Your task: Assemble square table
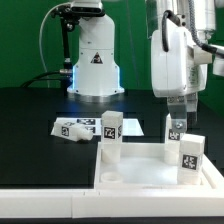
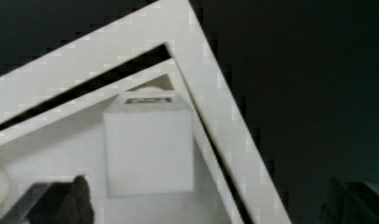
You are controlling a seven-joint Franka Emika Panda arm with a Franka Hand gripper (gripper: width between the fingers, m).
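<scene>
The white square top [image 1: 150,172] lies flat in the front right of the exterior view, raised rim up. Three white tagged legs stand on it: one at its back left corner [image 1: 111,128], one at the back right [image 1: 175,130], one nearer on the right [image 1: 192,155]. A fourth leg [image 1: 71,128] lies on the black table to the left. My gripper [image 1: 178,108] hangs in front of the back right leg. In the wrist view the gripper [image 2: 207,205] is open, its dark fingers [image 2: 61,203] wide apart over the top's rim [image 2: 200,110] and a leg [image 2: 150,140].
The robot's white base [image 1: 95,65] stands at the back centre with cables behind it. A long white ledge [image 1: 45,205] runs along the front of the black table [image 1: 30,120].
</scene>
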